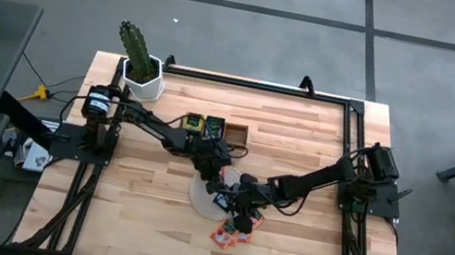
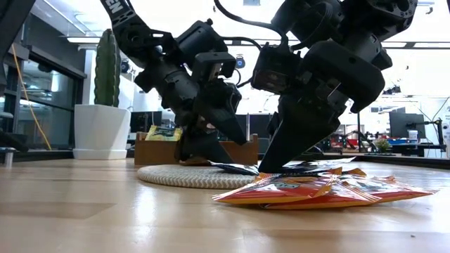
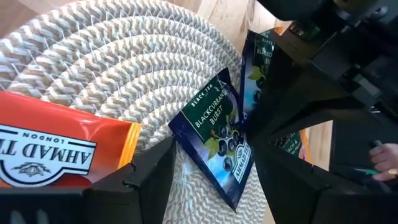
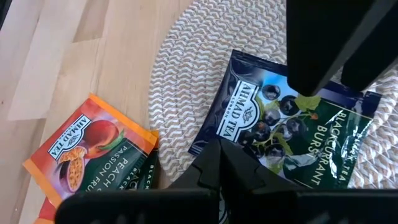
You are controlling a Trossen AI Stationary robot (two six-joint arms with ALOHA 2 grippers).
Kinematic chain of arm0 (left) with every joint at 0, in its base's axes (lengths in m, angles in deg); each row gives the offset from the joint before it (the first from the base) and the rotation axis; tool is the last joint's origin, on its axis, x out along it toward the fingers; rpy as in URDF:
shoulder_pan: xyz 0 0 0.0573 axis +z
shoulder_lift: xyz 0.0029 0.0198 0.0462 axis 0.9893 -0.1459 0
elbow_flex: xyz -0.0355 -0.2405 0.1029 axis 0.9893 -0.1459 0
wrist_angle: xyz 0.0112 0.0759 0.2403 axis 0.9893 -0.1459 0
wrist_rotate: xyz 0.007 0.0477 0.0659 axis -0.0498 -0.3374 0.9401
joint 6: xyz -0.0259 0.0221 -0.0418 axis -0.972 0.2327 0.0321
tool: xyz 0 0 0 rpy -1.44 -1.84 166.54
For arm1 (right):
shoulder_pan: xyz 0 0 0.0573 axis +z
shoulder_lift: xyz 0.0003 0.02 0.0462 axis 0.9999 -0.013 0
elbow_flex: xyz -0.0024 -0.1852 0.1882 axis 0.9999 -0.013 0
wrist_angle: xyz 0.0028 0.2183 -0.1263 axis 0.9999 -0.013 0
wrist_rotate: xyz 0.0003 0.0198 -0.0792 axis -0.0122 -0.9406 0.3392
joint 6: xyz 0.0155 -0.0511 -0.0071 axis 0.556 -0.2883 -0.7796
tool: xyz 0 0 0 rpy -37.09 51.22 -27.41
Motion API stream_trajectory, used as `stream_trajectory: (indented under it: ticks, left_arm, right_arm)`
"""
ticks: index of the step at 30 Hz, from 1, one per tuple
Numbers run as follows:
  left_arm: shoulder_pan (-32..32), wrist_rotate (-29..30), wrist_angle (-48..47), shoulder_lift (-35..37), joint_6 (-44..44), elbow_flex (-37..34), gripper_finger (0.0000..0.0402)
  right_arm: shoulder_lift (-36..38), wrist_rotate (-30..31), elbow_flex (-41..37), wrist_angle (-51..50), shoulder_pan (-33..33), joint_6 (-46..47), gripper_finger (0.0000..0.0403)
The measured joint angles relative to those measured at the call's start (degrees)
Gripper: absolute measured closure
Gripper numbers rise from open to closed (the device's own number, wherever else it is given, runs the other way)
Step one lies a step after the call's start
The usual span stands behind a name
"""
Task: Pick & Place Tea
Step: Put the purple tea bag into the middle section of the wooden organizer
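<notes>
Wooden table point(image 1: 301, 244) holds orange sachets near both grippers crowding mat point(image 1: 201, 196)

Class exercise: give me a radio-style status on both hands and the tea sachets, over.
Left hand open over the woven mat, straddling a dark blue sachet. Right hand shut, tips at a second blue sachet. Orange sachets loose beside the mat. Hands crowd each other.
</notes>
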Motion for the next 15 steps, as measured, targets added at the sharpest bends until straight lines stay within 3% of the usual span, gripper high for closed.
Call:
stream_trajectory:
  ticks: [15]
  left_arm:
    - [-1.5,-0.03,0.98,-0.05,-3.17,0.29,0.0184]
  right_arm:
    - [-0.02,0.47,-0.07,1.53,-0.33,-0.63,0.0403]
